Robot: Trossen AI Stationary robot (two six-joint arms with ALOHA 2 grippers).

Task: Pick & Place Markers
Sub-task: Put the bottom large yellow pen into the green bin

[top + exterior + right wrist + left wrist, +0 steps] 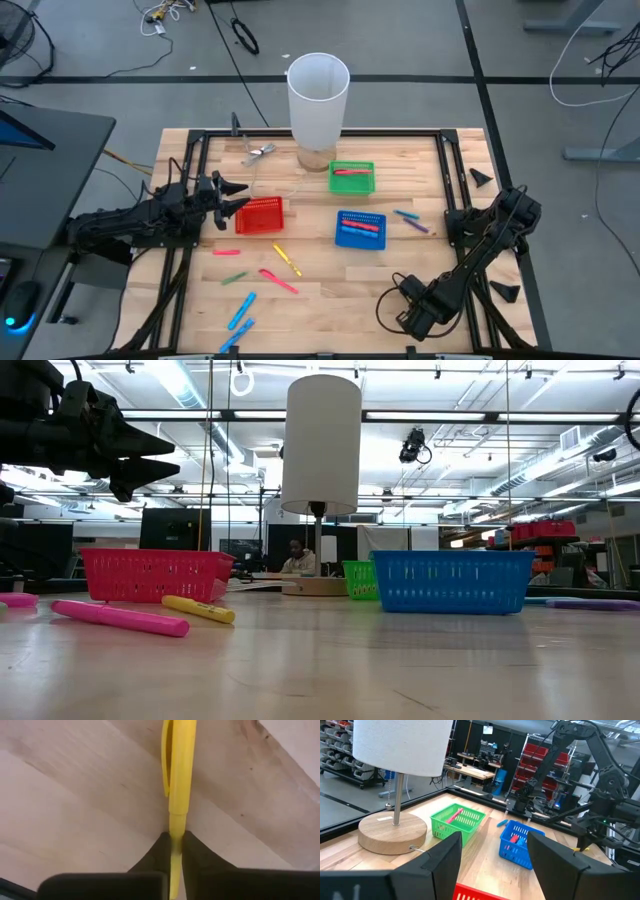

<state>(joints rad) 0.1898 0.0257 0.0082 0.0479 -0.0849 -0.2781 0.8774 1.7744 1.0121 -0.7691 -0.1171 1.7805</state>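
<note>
Several markers lie flat on the table: a yellow one, a pink one, a red one, a green one, light blue ones and a purple one. Red markers lie in the green basket and the blue basket. My left gripper hovers open over the red basket's left edge. My right gripper sits low by the table's near edge, shut on a yellow marker. My right gripper pinches the yellow marker by its thin end between the two fingers. The marker lies level across the fingertips, with its clip on one side. The table's wood lies close behind it; whether it rests there I cannot tell.
A tall white lamp on a round wooden base stands at the table's far edge, just behind the green basket. A black frame runs around the tabletop. Loose markers lie between the baskets and the near edge.
</note>
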